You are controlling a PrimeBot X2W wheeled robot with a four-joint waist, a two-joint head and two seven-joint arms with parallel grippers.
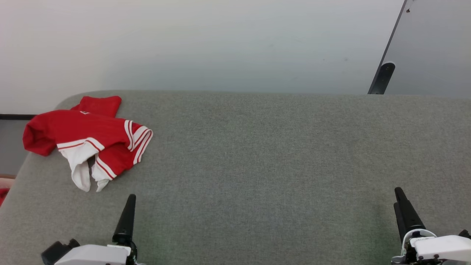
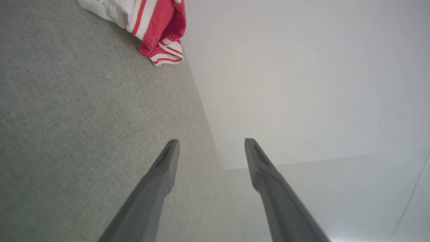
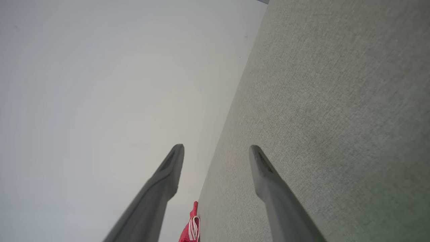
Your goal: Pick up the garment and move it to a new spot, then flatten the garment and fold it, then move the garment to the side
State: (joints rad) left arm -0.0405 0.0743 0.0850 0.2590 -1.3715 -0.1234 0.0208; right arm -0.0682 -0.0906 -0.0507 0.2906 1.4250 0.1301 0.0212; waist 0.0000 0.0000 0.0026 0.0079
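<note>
Left hand (image 2: 210, 145) and right hand (image 3: 216, 149) hover at the near edge of the grey surface (image 1: 257, 154), fingers apart and empty. The red-and-white shirt (image 1: 88, 136) lies crumpled at its far left corner, nearer my left hand. No lettering is legible.

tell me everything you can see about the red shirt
The garment is a soft, bright red shirt with white sleeves and red-and-white striped trim. It lies crumpled at the far left corner of the grey fabric surface, and one red edge seems to overhang the left side. Only the surface touches it; the open left gripper sits apart.
</note>
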